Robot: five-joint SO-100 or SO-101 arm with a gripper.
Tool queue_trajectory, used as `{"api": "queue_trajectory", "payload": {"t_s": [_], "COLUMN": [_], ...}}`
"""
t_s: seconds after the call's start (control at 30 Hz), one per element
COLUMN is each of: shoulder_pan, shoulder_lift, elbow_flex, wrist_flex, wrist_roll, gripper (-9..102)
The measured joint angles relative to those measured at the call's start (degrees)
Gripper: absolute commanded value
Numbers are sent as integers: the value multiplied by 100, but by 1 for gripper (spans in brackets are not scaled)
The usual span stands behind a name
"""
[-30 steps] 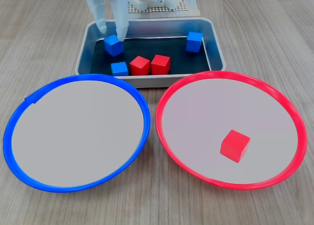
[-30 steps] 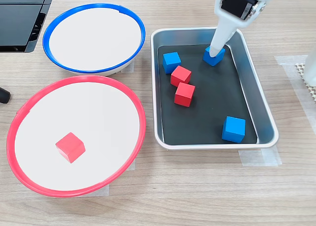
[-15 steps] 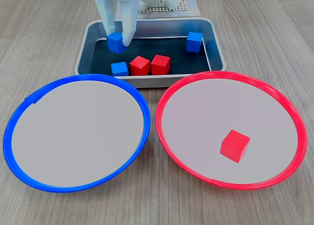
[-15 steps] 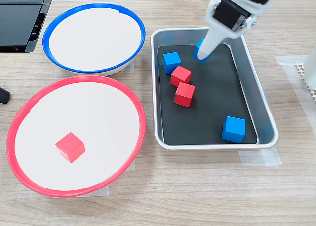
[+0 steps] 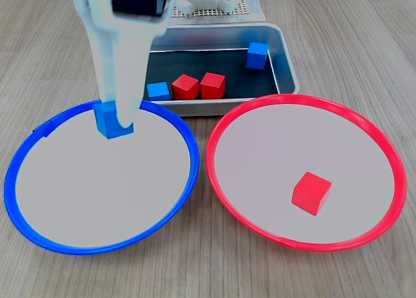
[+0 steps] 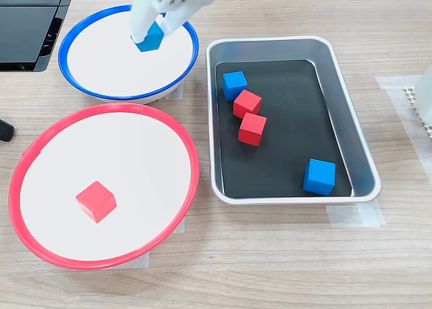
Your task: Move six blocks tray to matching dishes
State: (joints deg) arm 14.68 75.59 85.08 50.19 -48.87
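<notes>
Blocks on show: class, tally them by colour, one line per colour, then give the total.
Red blocks: 3
Blue blocks: 3
Total: 6

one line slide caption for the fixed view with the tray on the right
Gripper holds a blue block over the blue-rimmed dish.

White claw [image 5: 114,123] pointing down, fingers [image 6: 140,31] clamped close together.
</notes>
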Motion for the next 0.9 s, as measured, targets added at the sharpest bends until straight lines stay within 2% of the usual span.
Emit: {"api": "queue_trajectory", "payload": {"t_s": [0.1,0.17,0.23,0.3,0.47,0.6,0.73,0.9], "shoulder_pan": [158,211,176,141,290,510,527,229], "shoulder_lift": [-308,-325,-316,-141,1011,1758,1907,1740], "elbow_flex": [-149,-167,-167,-167,492,1617,2224,2241], "wrist_flex": [-132,-141,-35,387,2083,2294,2180,1811], "wrist_roll": [-105,-132,-149,-308,-817,-932,-729,-272], "gripper": [21,18,0,0,0,4,18,18]}}
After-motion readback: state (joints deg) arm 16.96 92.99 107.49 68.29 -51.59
